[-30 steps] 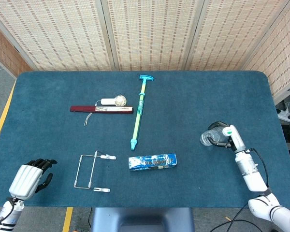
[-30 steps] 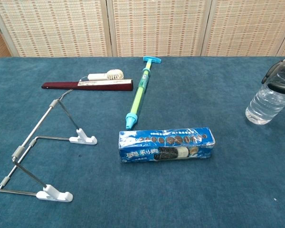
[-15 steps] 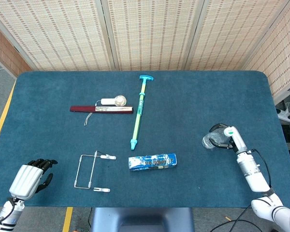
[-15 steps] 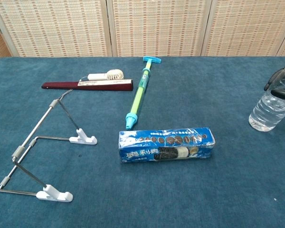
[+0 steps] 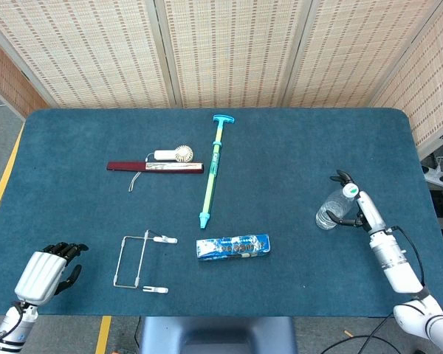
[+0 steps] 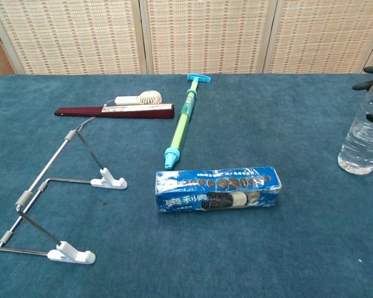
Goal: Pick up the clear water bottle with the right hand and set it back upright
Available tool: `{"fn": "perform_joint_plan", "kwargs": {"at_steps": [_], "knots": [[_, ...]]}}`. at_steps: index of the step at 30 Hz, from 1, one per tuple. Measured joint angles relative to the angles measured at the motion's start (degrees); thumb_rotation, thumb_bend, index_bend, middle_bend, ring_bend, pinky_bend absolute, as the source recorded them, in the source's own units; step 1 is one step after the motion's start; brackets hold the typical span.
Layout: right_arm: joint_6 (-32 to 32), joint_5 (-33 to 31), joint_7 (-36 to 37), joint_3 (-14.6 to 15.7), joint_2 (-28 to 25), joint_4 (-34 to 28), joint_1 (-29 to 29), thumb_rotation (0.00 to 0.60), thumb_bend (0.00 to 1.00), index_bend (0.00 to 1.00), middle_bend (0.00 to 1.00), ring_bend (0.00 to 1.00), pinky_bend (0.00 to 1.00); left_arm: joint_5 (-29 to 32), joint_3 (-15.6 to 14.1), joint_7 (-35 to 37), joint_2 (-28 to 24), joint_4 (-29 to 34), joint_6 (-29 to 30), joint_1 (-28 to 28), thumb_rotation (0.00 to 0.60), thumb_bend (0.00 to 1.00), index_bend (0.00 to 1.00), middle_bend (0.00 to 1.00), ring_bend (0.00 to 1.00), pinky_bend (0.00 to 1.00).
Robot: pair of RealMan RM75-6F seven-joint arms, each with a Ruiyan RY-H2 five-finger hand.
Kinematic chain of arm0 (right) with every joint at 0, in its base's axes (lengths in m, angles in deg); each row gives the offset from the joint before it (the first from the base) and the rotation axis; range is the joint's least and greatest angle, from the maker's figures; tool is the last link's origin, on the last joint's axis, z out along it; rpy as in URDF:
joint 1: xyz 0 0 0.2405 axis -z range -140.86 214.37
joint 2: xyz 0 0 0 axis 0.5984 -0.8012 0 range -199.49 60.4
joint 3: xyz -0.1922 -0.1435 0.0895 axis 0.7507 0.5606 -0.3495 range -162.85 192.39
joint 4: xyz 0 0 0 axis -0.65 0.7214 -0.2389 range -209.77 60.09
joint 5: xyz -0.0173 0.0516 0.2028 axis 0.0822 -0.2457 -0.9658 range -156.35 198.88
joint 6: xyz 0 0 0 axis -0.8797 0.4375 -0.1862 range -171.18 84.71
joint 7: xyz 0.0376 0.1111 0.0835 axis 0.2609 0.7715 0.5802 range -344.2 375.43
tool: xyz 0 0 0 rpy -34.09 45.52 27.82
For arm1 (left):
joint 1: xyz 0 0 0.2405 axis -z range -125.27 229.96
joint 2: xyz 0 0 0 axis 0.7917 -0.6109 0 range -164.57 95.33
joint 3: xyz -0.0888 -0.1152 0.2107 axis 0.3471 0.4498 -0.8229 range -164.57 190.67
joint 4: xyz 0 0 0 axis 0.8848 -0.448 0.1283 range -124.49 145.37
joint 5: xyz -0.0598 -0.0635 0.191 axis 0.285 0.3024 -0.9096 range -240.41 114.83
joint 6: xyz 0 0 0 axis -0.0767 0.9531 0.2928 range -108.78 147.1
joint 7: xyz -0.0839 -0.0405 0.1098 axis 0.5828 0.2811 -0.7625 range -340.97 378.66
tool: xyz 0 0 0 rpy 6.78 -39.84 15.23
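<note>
Over the last second the clear plastic water bottle has swung from a tilt to standing upright on the blue cloth table, near its right edge, so the setting-down looks all but done; the right hand is beside it with dark fingers now spread at its upper part, whether touching or just released I cannot tell; letting go and drawing clear would finish it; the left hand rests at the near left corner, fingers curled on nothing; the blue biscuit packet shows printed sandwich biscuits and white lettering too small to read.
</note>
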Motion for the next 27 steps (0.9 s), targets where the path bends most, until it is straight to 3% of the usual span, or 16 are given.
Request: {"fn": "perform_joint_plan", "kwargs": {"at_steps": [7, 11, 19, 23, 27], "knots": [[5.4, 2.3, -2.4, 1.0, -5.0, -5.5, 1.5, 0.6, 0.22, 0.0, 0.01, 0.0, 0.08, 0.6, 0.2, 0.3, 0.2, -0.5, -0.4, 0.1, 0.6, 0.44, 0.32, 0.43, 0.38, 0.53], [8.9, 3.3, -7.9, 1.4, -8.2, -10.1, 2.9, 0.6, 0.21, 0.0, 0.01, 0.0, 0.08, 0.6, 0.3, 0.6, 0.2, -0.4, -0.3, 0.1, 0.6, 0.44, 0.32, 0.43, 0.38, 0.53], [18.5, 4.5, -28.0, 1.9, -15.3, -21.7, 8.5, 0.6, 0.16, 0.0, 0.01, 0.0, 0.08, 0.0, 0.2, 0.2, 0.5, -0.4, -0.4, 0.4, 0.6, 0.44, 0.32, 0.43, 0.38, 0.53], [20.4, 4.6, -39.1, 2.8, -18.6, -26.9, 11.0, 0.6, 0.16, 0.0, 0.01, 0.0, 0.08, -0.1, 0.2, 0.5, 0.7, -0.7, -0.8, 0.8, 0.6, 0.44, 0.32, 0.43, 0.38, 0.53], [21.8, 3.2, -55.1, 3.2, -21.0, -33.2, 13.9, 0.6, 0.16, 0.0, 0.01, 0.0, 0.08, -0.5, 0.2, 0.9, 0.9, -1.1, -0.8, 1.0, 0.6, 0.44, 0.32, 0.43, 0.38, 0.53]]}}
